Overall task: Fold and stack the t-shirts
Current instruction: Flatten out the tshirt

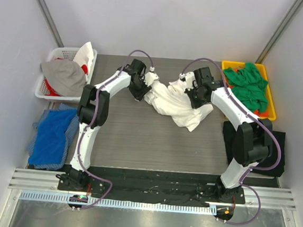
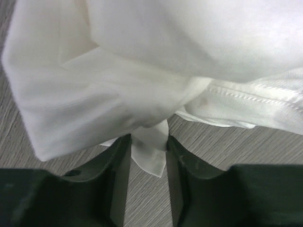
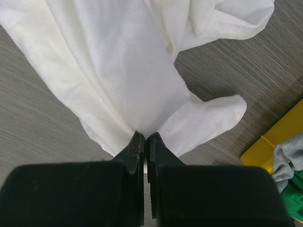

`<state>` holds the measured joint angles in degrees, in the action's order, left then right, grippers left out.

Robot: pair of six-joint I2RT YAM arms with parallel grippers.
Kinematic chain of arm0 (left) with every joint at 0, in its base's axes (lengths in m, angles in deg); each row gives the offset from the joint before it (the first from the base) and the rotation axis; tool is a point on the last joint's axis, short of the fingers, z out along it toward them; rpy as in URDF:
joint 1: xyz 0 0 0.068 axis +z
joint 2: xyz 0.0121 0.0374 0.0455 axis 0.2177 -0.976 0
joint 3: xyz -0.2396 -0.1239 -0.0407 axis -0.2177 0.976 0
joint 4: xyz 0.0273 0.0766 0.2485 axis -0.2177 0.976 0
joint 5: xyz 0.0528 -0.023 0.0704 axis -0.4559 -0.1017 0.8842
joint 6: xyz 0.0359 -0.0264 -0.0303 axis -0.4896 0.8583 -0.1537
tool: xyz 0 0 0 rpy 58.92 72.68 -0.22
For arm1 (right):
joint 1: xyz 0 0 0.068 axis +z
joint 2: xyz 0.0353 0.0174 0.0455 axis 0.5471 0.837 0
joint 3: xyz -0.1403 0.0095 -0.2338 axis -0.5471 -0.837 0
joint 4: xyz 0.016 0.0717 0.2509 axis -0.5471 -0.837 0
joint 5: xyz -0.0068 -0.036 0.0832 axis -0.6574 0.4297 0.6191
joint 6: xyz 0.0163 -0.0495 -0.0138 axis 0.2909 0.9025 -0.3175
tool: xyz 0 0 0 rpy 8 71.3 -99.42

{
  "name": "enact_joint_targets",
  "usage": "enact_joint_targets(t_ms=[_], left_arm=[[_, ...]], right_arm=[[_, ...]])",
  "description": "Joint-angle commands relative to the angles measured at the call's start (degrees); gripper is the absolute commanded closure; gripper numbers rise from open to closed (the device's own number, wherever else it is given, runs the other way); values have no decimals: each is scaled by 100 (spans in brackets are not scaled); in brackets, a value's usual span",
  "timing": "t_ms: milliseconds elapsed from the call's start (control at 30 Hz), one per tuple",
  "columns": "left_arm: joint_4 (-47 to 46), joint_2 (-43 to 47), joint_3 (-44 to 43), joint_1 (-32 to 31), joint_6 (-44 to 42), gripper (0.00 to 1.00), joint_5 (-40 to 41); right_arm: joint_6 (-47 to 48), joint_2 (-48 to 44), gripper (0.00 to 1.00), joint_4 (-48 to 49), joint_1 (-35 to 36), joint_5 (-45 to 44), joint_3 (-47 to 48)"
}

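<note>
The white t-shirt (image 1: 176, 102) lies crumpled on the worktop (image 1: 138, 144) in the upper middle of the frame, between both arms. The left pincer (image 1: 141, 90) is closing on a bunched edge at its left end. The right pincer (image 1: 191, 93), fully closed, pinches a thin fold at its right. The shirt's long axis runs left to right, so spreading it likely means drawing the pincers apart.

Soft, even light from above, faint shadows; the white shirt (image 2: 142, 71) glares pale, the left gripper (image 2: 147, 156) looks blurry.
</note>
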<state>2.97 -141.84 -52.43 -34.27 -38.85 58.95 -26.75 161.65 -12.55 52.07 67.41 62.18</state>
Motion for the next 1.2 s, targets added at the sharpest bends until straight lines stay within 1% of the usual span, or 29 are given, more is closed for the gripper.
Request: enact_joint_targets(t_ms=[0,33,67,133,267,367,567,633,667,767,833,867,967,1067,1100,1167], left_arm=[[668,-247,-136,165,-110,66,-161],[686,-239,-127,191,-110,76,-179],[721,-230,-101,227,-110,83,-205],[766,-160,13,253,-110,93,-214],[634,217,556,262,-119,99,-126],[660,403,838,253,-75,100,-161],[713,1044,1444,262,22,100,-196],[739,1272,1560,262,57,100,-179],[757,1343,1665,262,57,100,-161],[739,1607,1849,271,110,100,-21],[739,1791,1929,297,180,100,15],[731,1853,1999,306,197,100,32],[818,1993,1982,315,241,100,128],[932,2029,1816,324,285,100,243],[976,2029,1745,315,277,100,243],[1108,2012,1518,324,329,100,287]], right_arm=[[25,-432,99,73,-18,59,-50],[25,-449,99,73,-17,50,-67],[42,-476,99,73,-26,41,-111],[42,-485,99,73,-18,33,-138],[51,-485,99,73,-17,32,-226],[34,-432,99,73,-26,50,-296],[16,-397,99,29,-9,190,-445],[42,-292,97,-137,9,436,-411],[112,-213,93,-234,9,567,-341],[340,95,87,-1005,44,1209,-104],[411,244,87,-1218,79,1525,-68],[498,341,89,-1332,97,1657,-33],[771,560,93,-1868,184,1764,-6],[1009,692,93,-2158,333,1755,38],[1079,719,92,-2220,369,1781,47],[1071,772,86,-2300,491,1764,90]])
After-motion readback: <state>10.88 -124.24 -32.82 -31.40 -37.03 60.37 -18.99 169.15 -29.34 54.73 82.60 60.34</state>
